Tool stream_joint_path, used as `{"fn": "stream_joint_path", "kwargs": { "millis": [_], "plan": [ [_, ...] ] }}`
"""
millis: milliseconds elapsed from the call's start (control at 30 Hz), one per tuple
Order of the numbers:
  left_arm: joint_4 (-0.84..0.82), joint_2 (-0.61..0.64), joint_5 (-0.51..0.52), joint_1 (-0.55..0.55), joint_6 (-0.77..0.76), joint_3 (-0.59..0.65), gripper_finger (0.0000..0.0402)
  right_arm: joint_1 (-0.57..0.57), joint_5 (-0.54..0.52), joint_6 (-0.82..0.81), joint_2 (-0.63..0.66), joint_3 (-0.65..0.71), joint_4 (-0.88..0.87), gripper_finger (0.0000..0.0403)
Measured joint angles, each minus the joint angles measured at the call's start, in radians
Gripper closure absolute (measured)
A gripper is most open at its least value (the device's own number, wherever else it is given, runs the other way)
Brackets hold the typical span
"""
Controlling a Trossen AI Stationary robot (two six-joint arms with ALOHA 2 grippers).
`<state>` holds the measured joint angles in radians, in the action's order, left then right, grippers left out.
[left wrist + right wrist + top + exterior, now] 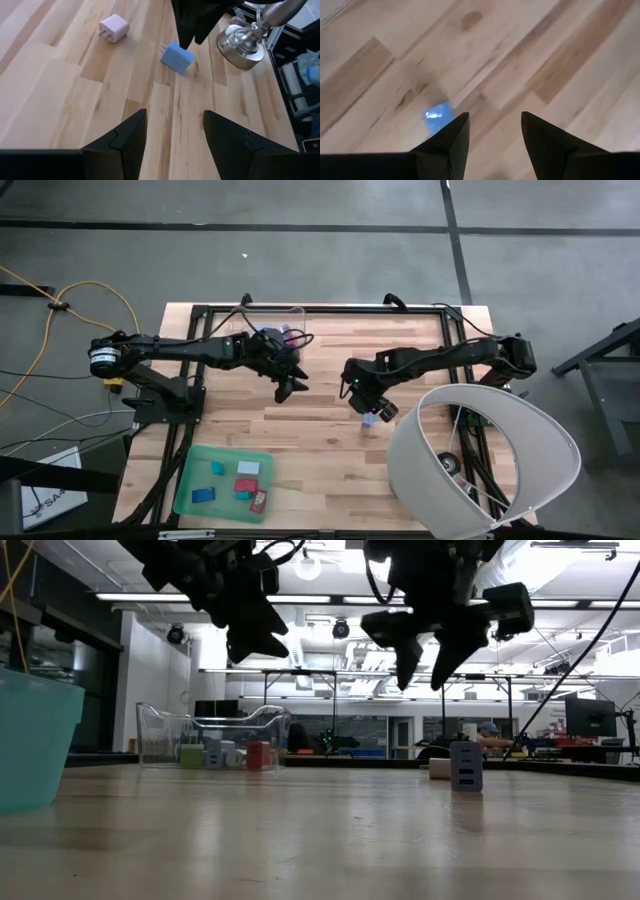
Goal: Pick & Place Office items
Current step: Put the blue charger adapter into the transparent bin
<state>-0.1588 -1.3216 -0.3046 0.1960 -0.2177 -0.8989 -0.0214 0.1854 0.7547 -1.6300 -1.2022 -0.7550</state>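
A blue wall charger (368,420) lies flat on the wooden table, seen also in the low view (465,765), the left wrist view (177,57) and the right wrist view (439,116). A pink charger (115,27) lies close to it (440,768). My right gripper (370,405) hangs open just above the blue charger (430,650) (495,127). My left gripper (290,388) is open too, raised over the table's middle (250,635) (175,130), left of both chargers. Several small blocks lie in the green tray (190,480); others sit in the clear bin (160,730).
The clear bin (290,315) stands at the far edge, the green tray at the near left corner (30,735). A large white lampshade (500,430) covers the near right corner, with a metal base (245,42) beside the chargers. Bare wood lies between tray and grippers.
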Motion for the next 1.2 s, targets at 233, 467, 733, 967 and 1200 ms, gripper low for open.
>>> {"fn": "stream_joint_path", "kwargs": {
  "millis": [233, 467, 733, 967, 1200],
  "plan": [
    [0.009, 0.0, 0.057, -0.057, -0.019, 0.0, 0.0213, 0.015, 0.017, 0.173, -0.011, -0.001, -0.035, 0.0237],
    [0.01, 0.0, 0.122, -0.109, -0.019, 0.0, 0.0213, 0.016, 0.058, 0.303, -0.013, 0.011, -0.05, 0.0237],
    [0.011, 0.0, 0.185, -0.153, -0.019, 0.0, 0.0213, 0.03, 0.043, 0.309, -0.013, 0.078, -0.009, 0.0237],
    [0.011, 0.0, 0.189, -0.161, -0.029, 0.0, 0.0213, 0.077, -0.01, 0.296, -0.013, 0.142, 0.077, 0.0237],
    [0.011, 0.0, 0.191, -0.16, -0.038, 0.0, 0.0213, 0.1, -0.012, 0.26, -0.013, 0.149, 0.078, 0.0237]
  ]
}}
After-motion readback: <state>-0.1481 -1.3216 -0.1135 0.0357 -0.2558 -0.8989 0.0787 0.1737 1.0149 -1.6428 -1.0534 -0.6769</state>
